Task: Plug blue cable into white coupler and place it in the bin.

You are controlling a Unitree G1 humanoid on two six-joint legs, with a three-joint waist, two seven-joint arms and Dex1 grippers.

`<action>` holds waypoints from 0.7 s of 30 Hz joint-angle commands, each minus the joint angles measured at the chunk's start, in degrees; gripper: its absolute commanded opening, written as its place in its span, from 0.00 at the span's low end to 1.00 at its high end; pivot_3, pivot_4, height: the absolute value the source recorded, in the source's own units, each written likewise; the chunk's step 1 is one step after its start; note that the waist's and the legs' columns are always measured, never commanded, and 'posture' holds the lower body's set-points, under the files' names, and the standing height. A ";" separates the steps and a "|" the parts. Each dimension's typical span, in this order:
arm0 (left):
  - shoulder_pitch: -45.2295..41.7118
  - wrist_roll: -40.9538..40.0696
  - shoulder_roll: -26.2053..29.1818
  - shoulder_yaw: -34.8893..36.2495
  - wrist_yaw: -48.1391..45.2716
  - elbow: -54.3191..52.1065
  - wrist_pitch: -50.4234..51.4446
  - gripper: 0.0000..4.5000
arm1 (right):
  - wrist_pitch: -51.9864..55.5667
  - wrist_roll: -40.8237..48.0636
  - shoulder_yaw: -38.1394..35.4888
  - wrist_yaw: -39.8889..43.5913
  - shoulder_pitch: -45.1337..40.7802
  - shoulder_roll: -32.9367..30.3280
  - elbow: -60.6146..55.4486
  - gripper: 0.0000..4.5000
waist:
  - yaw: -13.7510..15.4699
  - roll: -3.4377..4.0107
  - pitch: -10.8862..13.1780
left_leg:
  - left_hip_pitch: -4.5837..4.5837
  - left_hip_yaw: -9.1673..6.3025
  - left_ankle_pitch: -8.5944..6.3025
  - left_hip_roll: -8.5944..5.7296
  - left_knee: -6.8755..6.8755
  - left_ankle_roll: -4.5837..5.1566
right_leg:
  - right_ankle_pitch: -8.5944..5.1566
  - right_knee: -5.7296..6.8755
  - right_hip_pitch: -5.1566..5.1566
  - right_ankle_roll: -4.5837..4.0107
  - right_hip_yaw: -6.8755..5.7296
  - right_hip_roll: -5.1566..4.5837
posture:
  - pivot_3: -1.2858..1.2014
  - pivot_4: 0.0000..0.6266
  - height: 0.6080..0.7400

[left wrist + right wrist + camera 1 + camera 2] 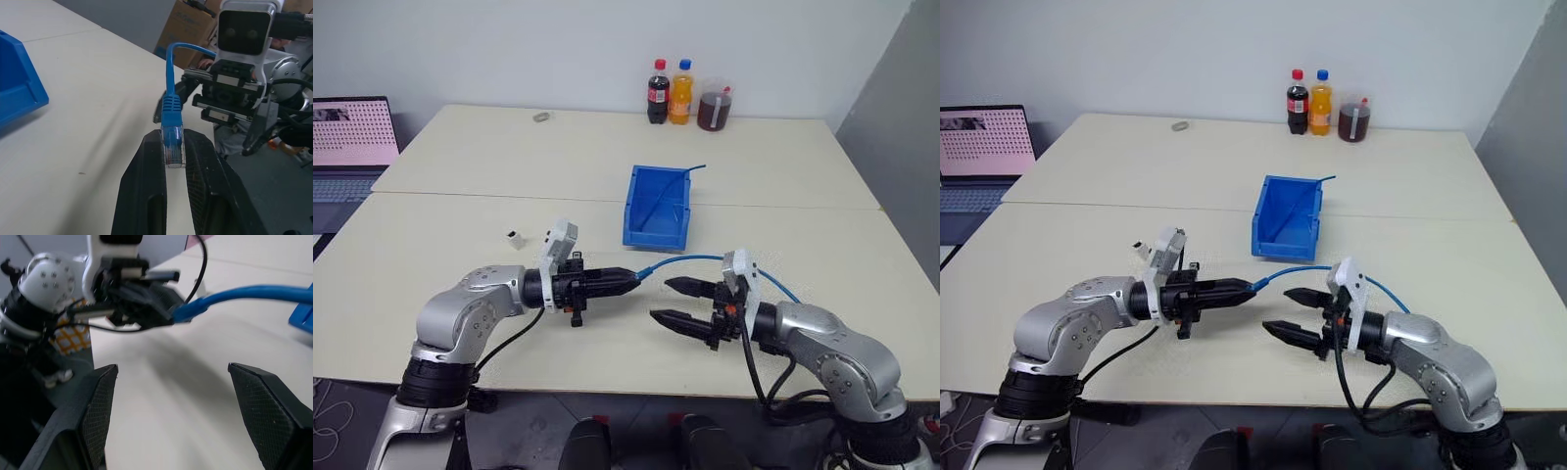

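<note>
The left gripper (631, 278) has its jaws clamped on the cable (690, 259) plug, cord arcing past the right gripper (669, 300), whose jaws gape wide and bare. Farther off on the counter (460, 284), the coupler (515, 239) sits left; the bin (658, 207) stands beyond.

Right gripper (171, 406) jaws spread, facing left gripper (159, 308) pinching blue cable (234, 296).

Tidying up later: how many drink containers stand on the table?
3, all at the far edge: cola bottle, orange soda bottle, jug of dark drink, left to right.
</note>
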 commanded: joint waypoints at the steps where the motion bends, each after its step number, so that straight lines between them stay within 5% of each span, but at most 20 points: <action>1: -0.84 -3.45 -0.16 1.94 0.80 -2.34 1.92 0.05 | 1.07 5.13 -2.96 -1.44 -2.24 1.51 0.04 0.85 | -0.12 -0.02 0.02 | -0.01 0.00 0.00 0.00 0.00 0.00 | 0.00 -0.01 0.00 0.00 0.00 0.00 | 0.52 0.24 1.00; 21: -1.53 -7.49 -1.42 2.10 3.88 -3.12 3.90 0.05 | 2.56 9.85 -1.74 -3.50 -7.22 5.06 4.82 0.81 | -0.53 -0.08 0.10 | -0.03 -0.01 0.00 0.00 -0.04 0.00 | -0.01 -0.03 -0.02 -0.02 0.00 0.00 | 0.52 0.24 1.00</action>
